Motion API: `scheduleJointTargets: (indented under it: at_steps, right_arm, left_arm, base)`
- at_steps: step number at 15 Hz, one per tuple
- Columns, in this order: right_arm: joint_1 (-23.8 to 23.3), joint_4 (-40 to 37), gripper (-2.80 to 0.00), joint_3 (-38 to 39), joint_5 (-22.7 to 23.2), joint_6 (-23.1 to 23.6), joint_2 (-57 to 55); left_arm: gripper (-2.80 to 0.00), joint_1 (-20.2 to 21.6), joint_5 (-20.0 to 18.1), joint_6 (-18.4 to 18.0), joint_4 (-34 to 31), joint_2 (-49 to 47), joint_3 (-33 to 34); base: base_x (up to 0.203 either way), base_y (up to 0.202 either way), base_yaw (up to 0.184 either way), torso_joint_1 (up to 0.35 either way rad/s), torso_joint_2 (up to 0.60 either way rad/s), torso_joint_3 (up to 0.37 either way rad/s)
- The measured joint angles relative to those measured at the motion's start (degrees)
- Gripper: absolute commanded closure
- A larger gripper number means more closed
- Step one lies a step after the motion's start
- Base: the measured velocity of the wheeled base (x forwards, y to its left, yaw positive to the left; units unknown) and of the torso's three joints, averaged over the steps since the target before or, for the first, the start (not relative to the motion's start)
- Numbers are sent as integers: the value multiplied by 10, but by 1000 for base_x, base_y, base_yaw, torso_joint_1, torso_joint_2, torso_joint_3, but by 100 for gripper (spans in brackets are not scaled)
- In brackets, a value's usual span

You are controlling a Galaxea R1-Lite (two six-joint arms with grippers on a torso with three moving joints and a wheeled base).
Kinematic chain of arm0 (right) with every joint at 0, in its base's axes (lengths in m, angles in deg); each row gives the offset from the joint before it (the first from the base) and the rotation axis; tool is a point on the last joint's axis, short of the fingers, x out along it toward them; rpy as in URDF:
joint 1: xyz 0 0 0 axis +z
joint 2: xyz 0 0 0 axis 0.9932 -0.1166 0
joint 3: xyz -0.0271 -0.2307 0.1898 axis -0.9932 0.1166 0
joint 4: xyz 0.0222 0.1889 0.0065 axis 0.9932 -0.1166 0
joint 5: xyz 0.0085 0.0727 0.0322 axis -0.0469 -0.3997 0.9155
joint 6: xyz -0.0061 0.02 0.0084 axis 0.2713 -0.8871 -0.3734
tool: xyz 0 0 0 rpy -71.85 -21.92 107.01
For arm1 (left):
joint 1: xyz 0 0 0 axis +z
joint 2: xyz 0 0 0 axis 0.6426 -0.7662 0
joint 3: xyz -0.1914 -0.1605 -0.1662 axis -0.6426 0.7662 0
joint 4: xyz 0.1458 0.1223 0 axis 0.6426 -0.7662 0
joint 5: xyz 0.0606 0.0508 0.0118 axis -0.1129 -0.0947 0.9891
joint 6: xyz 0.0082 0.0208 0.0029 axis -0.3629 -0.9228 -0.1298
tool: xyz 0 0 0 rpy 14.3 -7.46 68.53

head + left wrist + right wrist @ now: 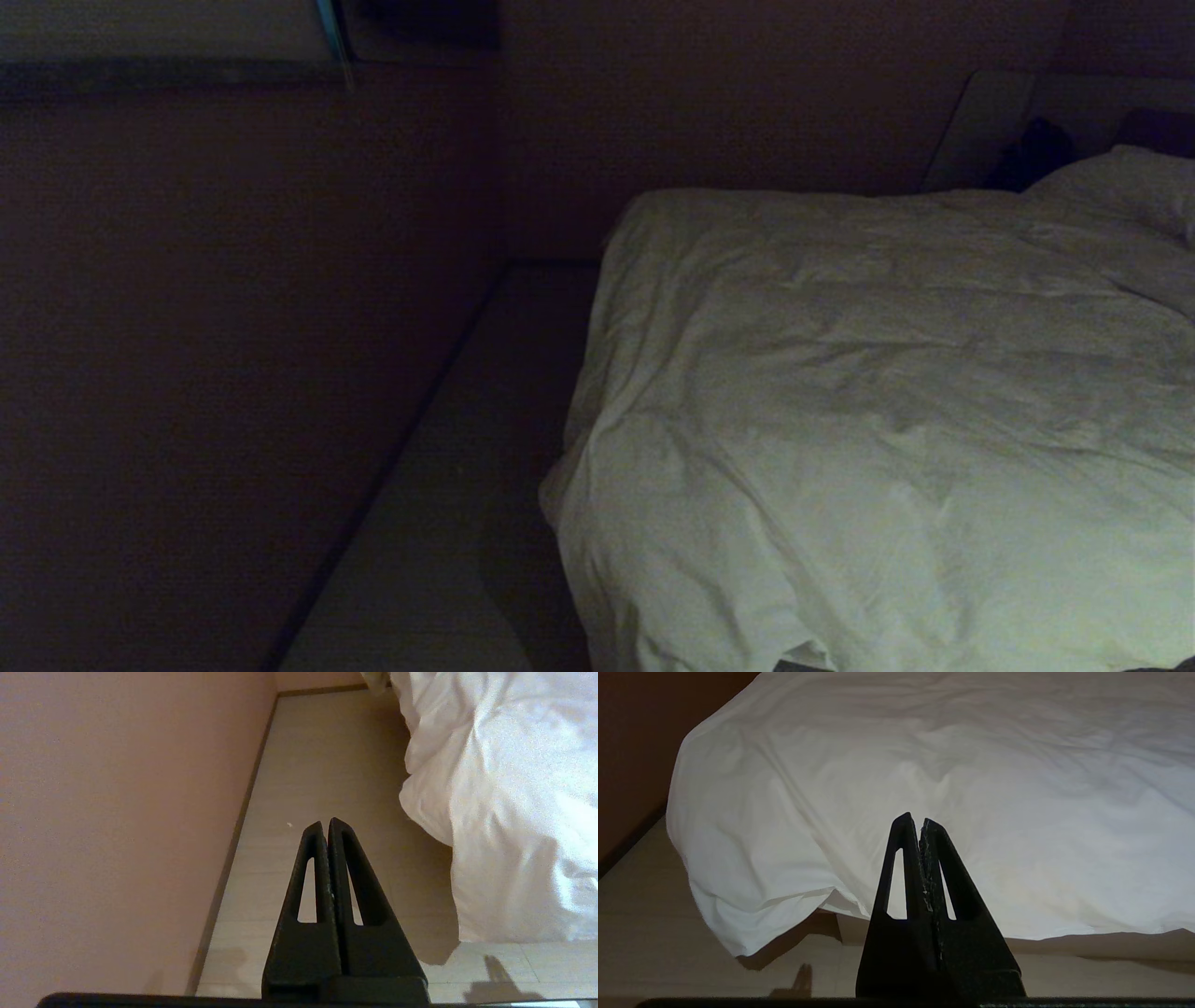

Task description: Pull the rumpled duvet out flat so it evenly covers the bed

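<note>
The white, creased duvet [887, 420] lies over the bed and fills the right of the head view, its near corner drooping over the bed's side. A pillow [1130, 187] shows at the far right. Neither arm appears in the head view. My left gripper [325, 822] is shut and empty over the floor, with the duvet's [504, 812] hanging edge off to one side. My right gripper [917, 819] is shut and empty, pointing at the duvet's [971, 774] foot edge, which overhangs the pale bed base [1111, 945].
A strip of pale floor [448, 523] runs between the bed and a dark wall [233, 327] on the left. A skirting board [229, 858] lines that wall. A dark object [1032, 154] sits by the pale headboard surround [990, 121].
</note>
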Motion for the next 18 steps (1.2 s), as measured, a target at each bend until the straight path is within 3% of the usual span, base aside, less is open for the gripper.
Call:
scheduleJointTargets:
  at_steps: [3, 11, 18]
  right_arm:
    - [0, 0, 0, 0, 0, 0, 0]
    - [0, 0, 0, 0, 0, 0, 0]
    - [0, 0, 0, 0, 0, 0, 0]
  left_arm:
    - [0, 0, 1, 4, 0, 0, 0]
    - [0, -1, 1, 7, 1, 0, 0]
    - [0, 0, 2, 7, 0, 0, 0]
  base:
    - [-42, 0, -3, 4, 2, -2]
    - [-188, 0, 1, 1, 1, 4]
    - [-9, 0, 1, -1, -1, 1]
